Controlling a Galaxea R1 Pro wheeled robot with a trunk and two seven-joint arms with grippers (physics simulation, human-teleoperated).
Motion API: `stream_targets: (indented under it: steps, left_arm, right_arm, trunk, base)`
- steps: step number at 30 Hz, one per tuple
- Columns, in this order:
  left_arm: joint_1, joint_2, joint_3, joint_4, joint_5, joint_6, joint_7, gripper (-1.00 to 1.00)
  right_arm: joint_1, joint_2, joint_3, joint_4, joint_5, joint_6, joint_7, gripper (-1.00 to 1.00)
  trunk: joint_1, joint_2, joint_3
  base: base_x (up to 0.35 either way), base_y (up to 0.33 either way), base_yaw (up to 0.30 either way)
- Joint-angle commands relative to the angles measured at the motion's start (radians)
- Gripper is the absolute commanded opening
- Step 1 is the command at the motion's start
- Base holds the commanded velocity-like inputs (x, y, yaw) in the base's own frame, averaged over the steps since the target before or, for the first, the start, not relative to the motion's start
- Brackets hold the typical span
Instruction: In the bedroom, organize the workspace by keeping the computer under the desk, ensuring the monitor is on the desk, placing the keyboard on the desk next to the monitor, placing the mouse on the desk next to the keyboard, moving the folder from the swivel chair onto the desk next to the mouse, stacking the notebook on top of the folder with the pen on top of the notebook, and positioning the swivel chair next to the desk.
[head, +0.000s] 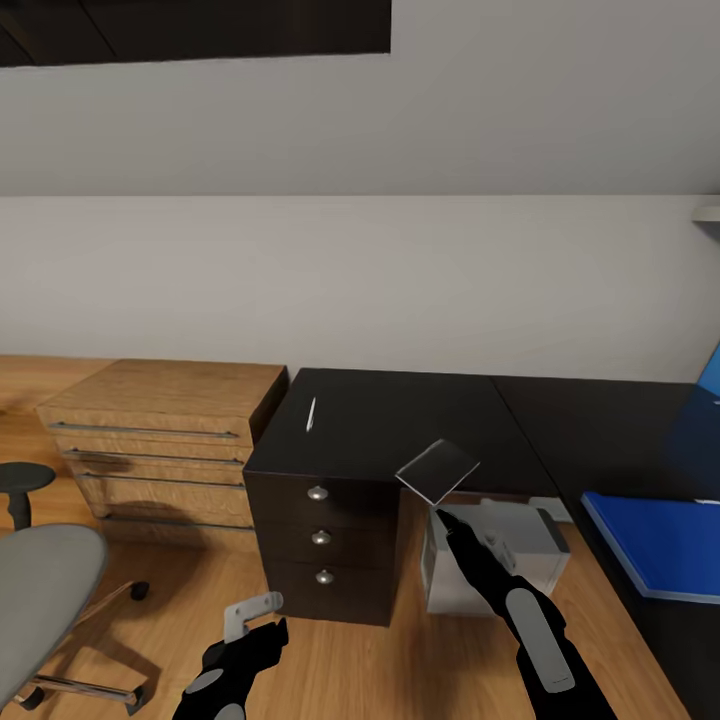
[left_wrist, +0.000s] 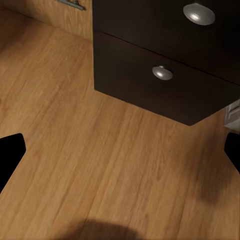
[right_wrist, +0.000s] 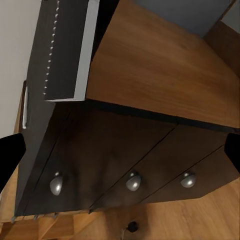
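Note:
A grey notebook (head: 437, 470) hangs tilted over the dark desk's (head: 400, 420) front edge, just past my right gripper (head: 443, 517). In the right wrist view the notebook (right_wrist: 65, 50), with its punched spine and white page edge, lies off to one side rather than between the wide-apart fingers (right_wrist: 10, 155), so that gripper is open. A white pen (head: 311, 413) lies on the desk's left part. The blue folder (head: 660, 540) rests on the desk at the right. The pale computer (head: 490, 560) stands under the desk. My left gripper (head: 250, 640) is open, low over the floor.
The grey swivel chair (head: 40, 590) stands at the left on the wooden floor (left_wrist: 100, 150). A light wooden dresser (head: 160, 440) adjoins the desk's drawer unit (head: 320, 540), whose round knobs (left_wrist: 162, 73) face me. A blue object (head: 712, 370) shows at the right edge.

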Motion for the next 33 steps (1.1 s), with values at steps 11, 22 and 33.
stream_targets:
  steps: [11, 22, 33]
  left_arm:
    - [-0.001, -0.001, -0.006, 0.009, 0.006, 0.004, 0.007, 1.00]
    - [-0.001, -0.006, -0.009, 0.034, 0.006, 0.004, 0.007, 1.00]
    - [-0.001, -0.006, -0.008, 0.043, 0.006, 0.003, 0.007, 1.00]
  right_arm:
    - [-0.001, 0.001, -0.027, -0.001, -0.007, 0.007, 0.000, 1.00]
    - [-0.001, -0.022, -0.029, 0.004, -0.222, 0.017, -0.005, 1.00]
    - [-0.001, -0.025, -0.028, 0.006, -0.237, 0.017, -0.005, 1.00]
  trunk:
    - [0.000, -0.001, -0.001]
    - [0.000, -0.001, -0.001]
    - [0.000, -0.001, -0.001]
  base:
    - [0.115, 0.000, 0.000]
    - [0.015, 0.001, 0.000]
    - [0.124, 0.052, 0.000]
